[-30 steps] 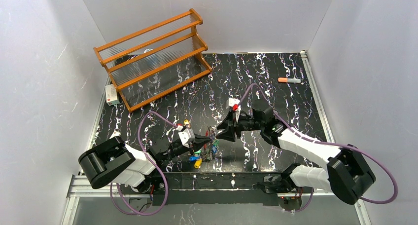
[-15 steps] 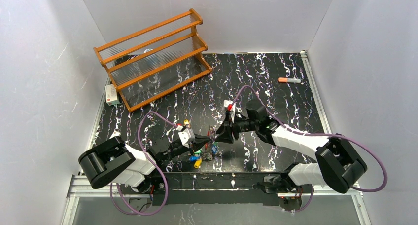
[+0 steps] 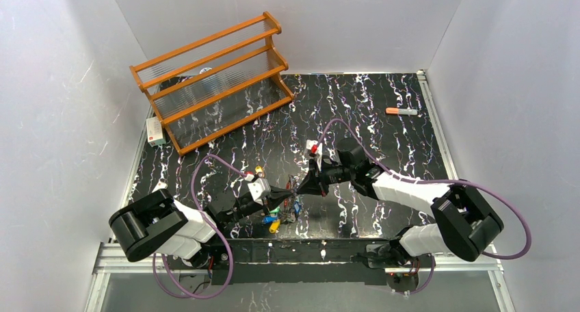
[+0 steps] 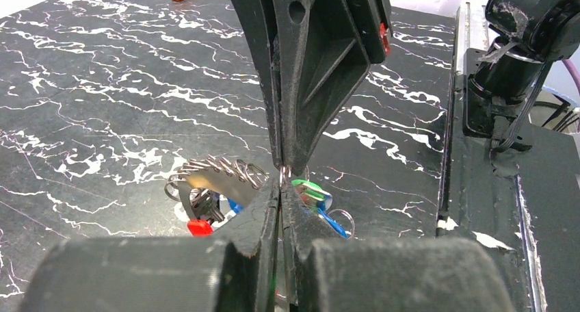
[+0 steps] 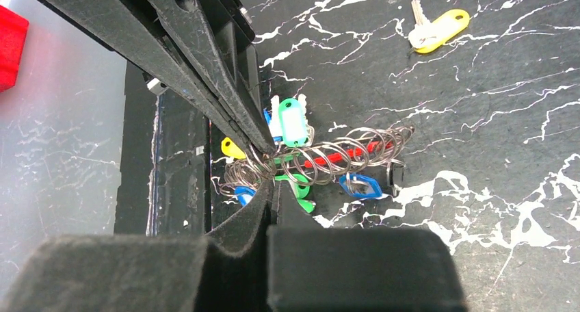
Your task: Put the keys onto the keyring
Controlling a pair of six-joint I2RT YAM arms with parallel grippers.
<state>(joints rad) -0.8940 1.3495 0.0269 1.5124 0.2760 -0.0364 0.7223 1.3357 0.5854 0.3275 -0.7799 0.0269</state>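
The keyring, a thin ring with a red arc strung with many small wire loops, lies on the black marbled table near the front edge. Keys with green, blue and yellow tags hang round it. My left gripper is shut, its tips on a wire loop at one end of the keyring. The right gripper is shut too, meeting it tip to tip on that same loop. One yellow-tagged key lies loose beyond the keyring.
A wooden rack stands at the back left with a small box beside it. An orange-capped marker lies at the back right. The metal front rail runs close in front of the keyring.
The right gripper has moved down a little onto the keyring, beside the left gripper's tips, and has gone from open to shut. The left arm has stayed still.
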